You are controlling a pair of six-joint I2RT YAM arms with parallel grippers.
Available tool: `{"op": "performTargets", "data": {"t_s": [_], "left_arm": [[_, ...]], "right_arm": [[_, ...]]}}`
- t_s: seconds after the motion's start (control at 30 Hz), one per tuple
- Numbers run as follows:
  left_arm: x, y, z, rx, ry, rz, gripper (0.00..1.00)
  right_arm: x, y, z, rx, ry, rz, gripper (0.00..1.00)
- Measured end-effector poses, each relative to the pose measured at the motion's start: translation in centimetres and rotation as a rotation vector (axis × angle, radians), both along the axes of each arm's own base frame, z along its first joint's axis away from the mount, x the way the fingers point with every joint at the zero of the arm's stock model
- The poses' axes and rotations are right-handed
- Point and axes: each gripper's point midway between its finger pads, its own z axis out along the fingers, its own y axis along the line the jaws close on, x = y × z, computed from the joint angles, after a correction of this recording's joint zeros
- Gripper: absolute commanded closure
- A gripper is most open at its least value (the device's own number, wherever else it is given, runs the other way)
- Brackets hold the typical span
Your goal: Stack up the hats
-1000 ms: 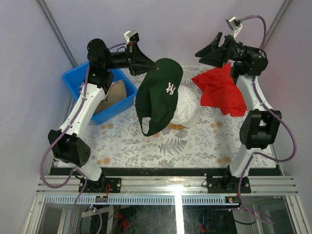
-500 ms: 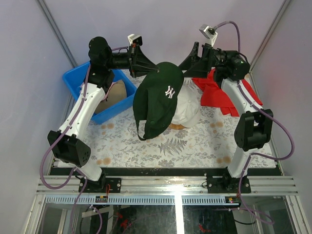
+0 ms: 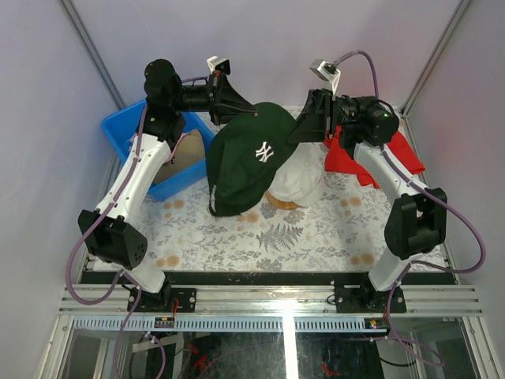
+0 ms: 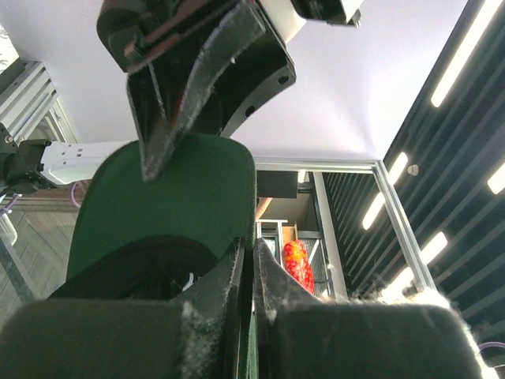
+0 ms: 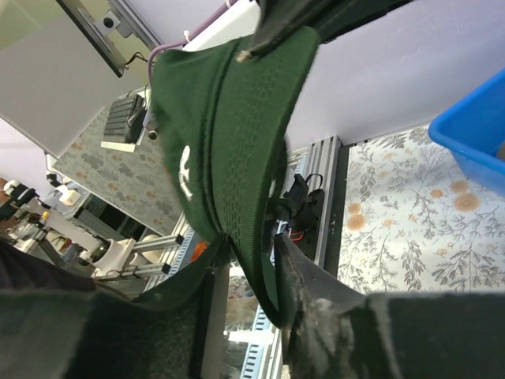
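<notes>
A dark green hat (image 3: 251,162) with a white logo hangs in the air, over the left side of a white hat (image 3: 300,185) on the wooden stand. My left gripper (image 3: 254,114) is shut on the green hat's back rim (image 4: 173,197), which is pinched at the fingertips (image 4: 248,251). My right gripper (image 3: 293,136) has its jaws around the right rim of the green hat (image 5: 229,118). One finger (image 5: 217,260) touches the fabric, and a narrow gap shows at the other. A tan hat (image 3: 188,150) lies in the blue bin (image 3: 122,130).
A red cloth (image 3: 379,154) lies at the back right, behind my right arm. The blue bin stands at the back left, and its corner (image 5: 473,130) shows in the right wrist view. The floral tablecloth (image 3: 300,237) covers the table.
My right arm has swung left to the green hat, and its jaws have narrowed around the rim. The hat has tipped flatter and shifted a little left. My left gripper stayed shut.
</notes>
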Motion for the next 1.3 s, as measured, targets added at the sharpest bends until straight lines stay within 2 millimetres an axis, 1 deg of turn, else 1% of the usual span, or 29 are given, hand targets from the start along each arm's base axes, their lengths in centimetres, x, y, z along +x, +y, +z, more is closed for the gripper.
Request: {"op": "performTargets", "data": {"t_s": [0.13, 0.17, 0.2, 0.23, 0.27, 0.3, 0.33, 0.37, 0.43, 0.53, 0.57, 0.63, 0.67, 0.7, 0.77, 0.83, 0.9, 0.97, 1.07, 1.13, 1.17, 1.23, 1.3], "left_arm": [[0.6, -0.1, -0.5, 0.003, 0.019, 0.012, 1.0], [0.8, -0.1, -0.7, 0.004, 0.027, 0.02, 1.0], [1.0, -0.1, -0.9, 0.006, 0.035, 0.024, 0.95], [1.1, 0.0, -1.2, 0.009, 0.039, 0.026, 0.87], [1.3, 0.1, -1.5, 0.011, 0.04, 0.032, 0.74], [1.6, 0.2, -1.6, 0.012, 0.041, 0.045, 0.68], [2.0, 0.3, -1.9, 0.014, 0.044, 0.061, 0.67], [2.5, 0.7, -2.1, 0.018, 0.049, 0.087, 0.62], [4.3, 2.0, -2.6, 0.026, 0.056, 0.165, 0.49], [8.3, 5.8, -3.3, 0.051, 0.033, 0.388, 0.35], [9.3, 6.9, -3.5, 0.063, 0.02, 0.46, 0.33], [11.1, 9.3, -4.4, 0.107, -0.019, 0.639, 0.32], [11.2, 10.1, -5.1, 0.131, -0.033, 0.707, 0.33], [10.9, 10.6, -5.9, 0.155, -0.044, 0.762, 0.37], [10.0, 11.0, -7.7, 0.194, -0.059, 0.817, 0.42], [9.4, 10.8, -10.6, 0.239, -0.062, 0.835, 0.45], [9.6, 9.8, -13.8, 0.291, -0.056, 0.816, 0.48], [10.3, 8.1, -17.3, 0.349, -0.045, 0.764, 0.49], [11.1, 5.0, -22.4, 0.427, -0.027, 0.658, 0.49], [11.1, 3.6, -24.6, 0.46, -0.028, 0.612, 0.49], [11.0, 3.3, -25.3, 0.469, -0.031, 0.599, 0.49], [11.0, 3.1, -25.8, 0.467, -0.055, 0.593, 0.49], [11.3, 3.2, -25.6, 0.453, -0.082, 0.601, 0.46]], "right_arm": [[-0.9, -0.2, 0.3, 0.002, -0.019, 0.004, 0.99], [-1.2, -0.2, 0.5, 0.003, -0.022, 0.006, 1.0], [-1.5, -0.2, 0.5, 0.004, -0.024, 0.01, 1.0], [-1.7, -0.1, 0.6, 0.004, -0.017, 0.014, 1.0], [-1.9, -0.1, 0.5, 0.004, -0.012, 0.014, 1.0], [-1.9, -0.1, 0.4, 0.005, -0.002, 0.012, 1.0], [-2.0, -0.2, 0.3, 0.01, 0.008, 0.009, 1.0], [-2.2, -0.2, 0.3, 0.019, 0.017, 0.006, 1.0], [-2.7, -0.4, 0.3, 0.029, 0.024, -0.001, 1.0], [-3.3, -0.8, 0.7, 0.056, 0.019, -0.028, 1.0], [-3.4, -0.9, 0.9, 0.066, 0.013, -0.042, 1.0], [-3.3, -1.2, 1.7, 0.084, 0.005, -0.091, 1.0], [-3.0, -1.3, 2.1, 0.091, -0.002, -0.121, 1.0], [-2.6, -1.4, 2.7, 0.095, -0.002, -0.162, 1.0], [-1.6, -1.7, 4.0, 0.099, -0.016, -0.241, 1.0], [-0.4, -2.3, 5.2, 0.102, -0.026, -0.312, 1.0], [0.8, -3.1, 5.7, 0.108, -0.012, -0.373, 1.0], [2.3, -4.2, 5.6, 0.114, 0.034, -0.44, 1.0], [4.7, -5.7, 4.6, 0.12, 0.14, -0.537, 1.0], [6.1, -6.5, 3.8, 0.123, 0.216, -0.596, 1.0], [6.7, -6.8, 3.4, 0.122, 0.257, -0.622, 1.0], [7.6, -7.1, 2.8, 0.121, 0.33, -0.663, 1.0], [8.3, -7.4, 2.6, 0.127, 0.395, -0.7, 1.0]]}}
